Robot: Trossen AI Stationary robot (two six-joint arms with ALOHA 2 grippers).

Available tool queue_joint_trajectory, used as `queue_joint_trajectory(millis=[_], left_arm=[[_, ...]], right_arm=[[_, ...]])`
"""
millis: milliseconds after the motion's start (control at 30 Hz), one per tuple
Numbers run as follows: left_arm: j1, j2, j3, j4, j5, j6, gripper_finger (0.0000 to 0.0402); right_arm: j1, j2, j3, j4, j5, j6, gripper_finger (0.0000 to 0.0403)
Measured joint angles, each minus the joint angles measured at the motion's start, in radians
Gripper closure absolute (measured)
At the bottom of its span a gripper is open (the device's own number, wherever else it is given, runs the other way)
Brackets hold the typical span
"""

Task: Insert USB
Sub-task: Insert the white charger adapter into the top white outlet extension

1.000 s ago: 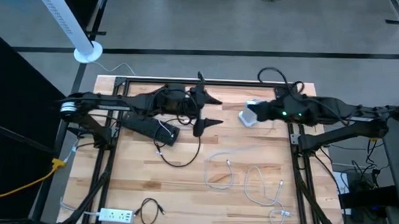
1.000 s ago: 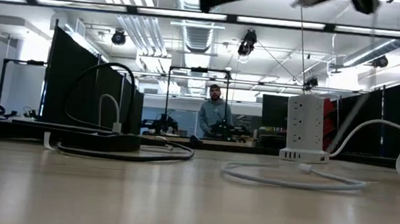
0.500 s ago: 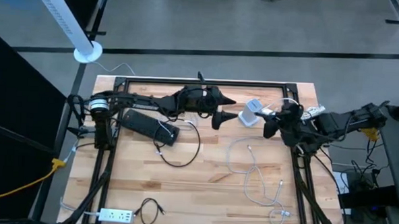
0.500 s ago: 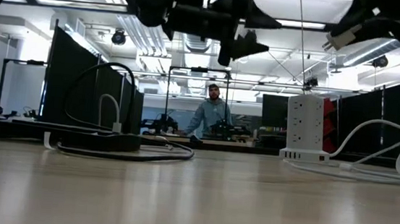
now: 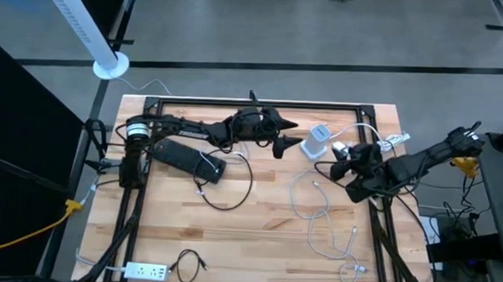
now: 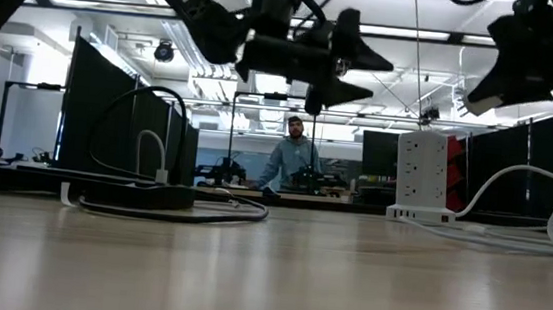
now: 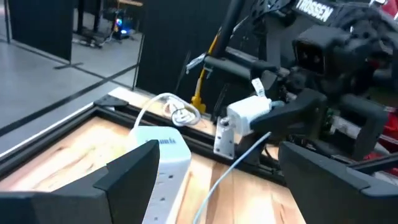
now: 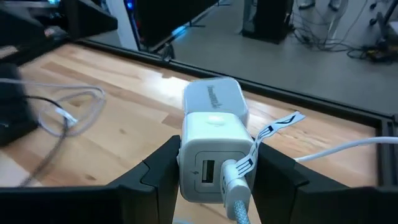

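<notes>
Black power strip (image 5: 185,158) lies flat on the wooden table (image 5: 255,243) under the left arm's forearm, well behind the left gripper (image 5: 288,140), with a black cable (image 5: 232,200) looping from it toward the table's near side. The left gripper, raised above the table near the far edge, stands with its fingers (image 7: 130,171) spread wide and nothing between them; in the low view it hangs high over the surface (image 6: 349,66). White tower power strip (image 5: 319,141) stands upright just ahead of the left gripper's fingertips, between the two grippers; in the left wrist view its top (image 7: 163,149) sits just past the left finger. White USB charger block (image 8: 212,138) sits clamped between the right gripper's (image 8: 214,186) two dark fingers (image 8: 158,171), which press on its two sides, a white braided USB cable (image 8: 239,186) plugged into its front port. The right gripper (image 5: 340,153) hovers off the table just beyond the tower, on the side away from the left gripper, charger facing the left gripper (image 7: 249,115). Loose white cables (image 5: 324,225) trail across the table nearer than the right gripper. A person (image 6: 297,159) stands in the room beyond the table.
</notes>
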Motion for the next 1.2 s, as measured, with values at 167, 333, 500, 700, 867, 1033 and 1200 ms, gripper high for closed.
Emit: queue_joint_trajectory(millis=[167,333,500,700,867,1033,1200], left_arm=[[0.002,0.104,0.131,-0.022,-0.006,0.023,0.0091],[0.001,0.24,0.351,-0.104,-0.004,0.053,0.0091],[0.003,0.333,0.543,-0.234,0.005,0.086,0.009],[0.002,0.41,0.65,-0.374,0.006,0.109,0.009],[0.006,0.423,0.668,-0.402,-0.013,0.109,0.009],[0.006,0.426,0.662,-0.409,-0.021,0.112,0.009],[0.006,0.426,0.662,-0.416,-0.022,0.112,0.009]], right_arm=[[0.002,-0.003,-0.077,0.039,0.018,0.01,0.0257],[0.001,-0.001,-0.156,0.124,0.048,0.018,0.0257],[0.001,0.002,-0.219,0.206,0.106,-0.053,0.0257],[0.001,0.002,-0.31,0.301,0.152,-0.091,0.0257],[0.001,0.006,-0.39,0.51,0.196,-0.236,0.0257],[0.001,0.006,-0.465,0.768,0.204,-0.45,0.0257],[-0.001,0.003,-0.471,0.787,0.25,-0.483,0.0257]])
